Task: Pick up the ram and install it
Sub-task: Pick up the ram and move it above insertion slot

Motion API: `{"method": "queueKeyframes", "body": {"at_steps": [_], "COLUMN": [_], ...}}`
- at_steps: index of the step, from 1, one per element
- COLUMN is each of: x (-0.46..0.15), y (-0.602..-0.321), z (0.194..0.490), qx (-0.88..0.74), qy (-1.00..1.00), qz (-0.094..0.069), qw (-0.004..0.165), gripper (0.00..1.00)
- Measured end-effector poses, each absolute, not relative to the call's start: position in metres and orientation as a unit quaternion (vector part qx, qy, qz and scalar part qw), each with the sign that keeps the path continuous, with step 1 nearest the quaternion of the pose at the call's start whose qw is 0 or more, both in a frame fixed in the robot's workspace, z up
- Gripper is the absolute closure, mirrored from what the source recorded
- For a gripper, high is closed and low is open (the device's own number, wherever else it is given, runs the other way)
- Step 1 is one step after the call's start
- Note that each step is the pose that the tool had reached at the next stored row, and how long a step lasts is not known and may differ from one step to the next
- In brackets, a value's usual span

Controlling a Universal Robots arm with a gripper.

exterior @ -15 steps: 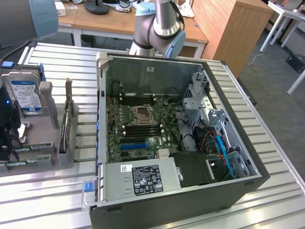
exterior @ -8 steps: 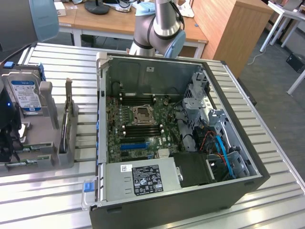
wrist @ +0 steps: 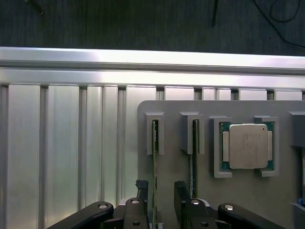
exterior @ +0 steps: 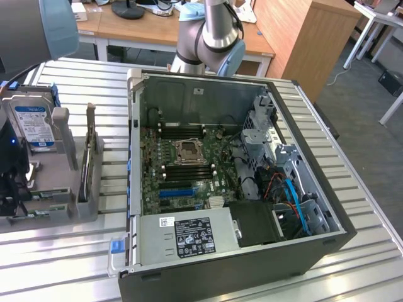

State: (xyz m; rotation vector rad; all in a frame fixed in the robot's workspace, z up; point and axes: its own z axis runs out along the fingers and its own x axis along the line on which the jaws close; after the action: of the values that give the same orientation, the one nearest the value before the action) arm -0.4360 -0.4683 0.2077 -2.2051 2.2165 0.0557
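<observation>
Two green ram sticks stand on edge in the slotted grey fixture plate. In the wrist view my gripper hangs over the plate, and its dark fingers stand on either side of one ram stick. The fingers are open, with a gap to the board on each side. The second ram stick stands just outside one finger. In the exterior view the gripper is at the far left, low over the fixture. The black memory slots lie on the motherboard inside the open computer case.
A CPU chip sits in a recess of the fixture beside the sticks. A hard drive stands at the fixture's back. The blue expansion slot, the power supply and cables crowd the case. The ribbed metal table carries everything.
</observation>
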Motion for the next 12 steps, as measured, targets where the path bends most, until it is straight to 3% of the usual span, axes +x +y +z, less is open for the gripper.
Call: {"method": "queueKeyframes", "body": {"at_steps": [12], "x": [-0.436], "y": [-0.4728], "z": [0.2035], "qx": [-0.705], "qy": [0.709], "qz": [0.018], "qw": [0.008], "gripper": [0.64]}}
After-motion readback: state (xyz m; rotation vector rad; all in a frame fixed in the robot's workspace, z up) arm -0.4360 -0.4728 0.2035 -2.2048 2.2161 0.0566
